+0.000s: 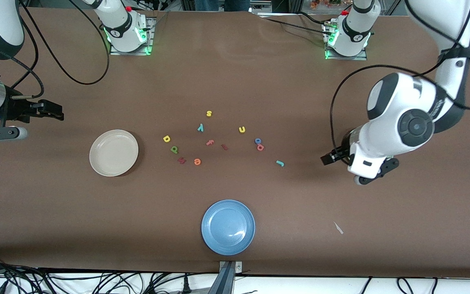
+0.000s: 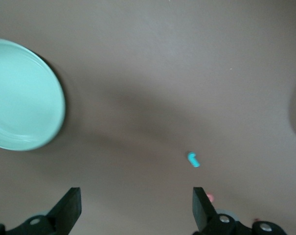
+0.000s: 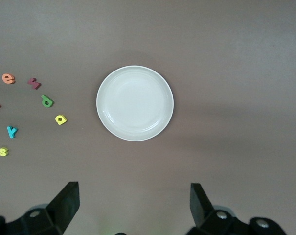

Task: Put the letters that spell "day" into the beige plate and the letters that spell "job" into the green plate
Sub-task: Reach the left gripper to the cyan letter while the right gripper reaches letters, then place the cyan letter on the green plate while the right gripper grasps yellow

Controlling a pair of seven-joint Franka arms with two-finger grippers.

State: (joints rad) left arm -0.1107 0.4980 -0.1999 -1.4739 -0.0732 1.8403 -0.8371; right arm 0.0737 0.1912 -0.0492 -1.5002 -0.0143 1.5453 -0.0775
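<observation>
Over the surface both the left gripper and right gripper are held released; the teal "j" should be straddled squarely before being pinched.

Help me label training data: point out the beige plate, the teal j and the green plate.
beige plate [image 1: 100,165]: front view, on its rim nearest the camera.
teal j [image 1: 280,163]: front view, on the letter's middle.
green plate [image 2: 20,107]: left wrist view, on its bare inner floor.
</observation>
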